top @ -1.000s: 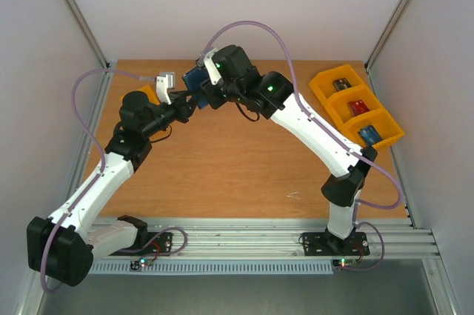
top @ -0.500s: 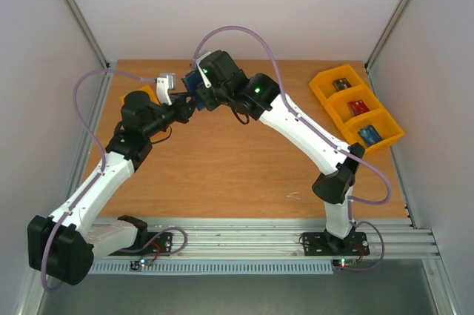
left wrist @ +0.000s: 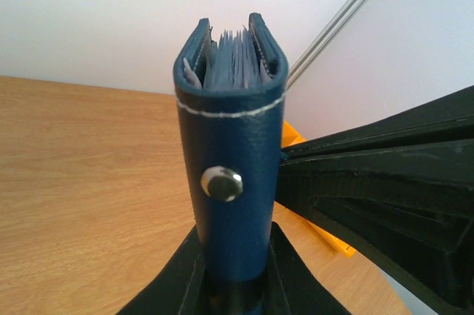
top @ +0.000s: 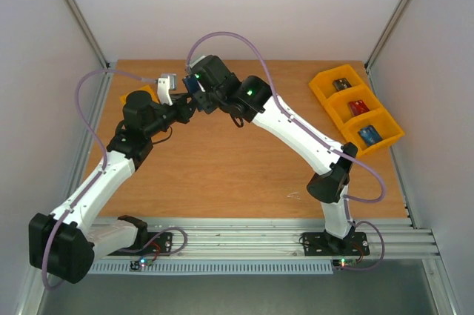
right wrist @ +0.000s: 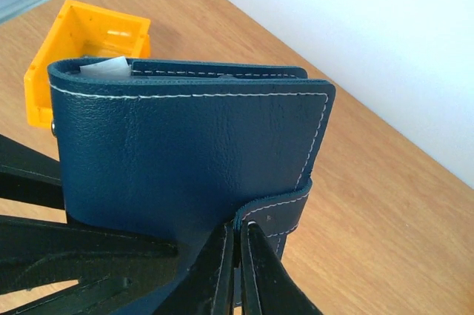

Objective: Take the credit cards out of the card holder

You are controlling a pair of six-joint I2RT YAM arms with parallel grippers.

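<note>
Card holder (right wrist: 185,152) of grained navy leather-look with pale stitching, shiny metal snap (left wrist: 221,183), matt wood-grain counter (left wrist: 81,181), smooth yellow plastic bin (right wrist: 44,81)

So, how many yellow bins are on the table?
4 yellow bins: three in a row by the right edge of the table, one far left, mostly hidden behind the left arm.

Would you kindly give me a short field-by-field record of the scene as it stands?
Held item: navy-blue booklet-like card holder, upright
Left end effector: grips holder from below
Right end effector: pinched shut on snap tab
Contents: pale grey-blue sleeve edges at top opening
Nearby: yellow plastic bin on wooden table
</note>
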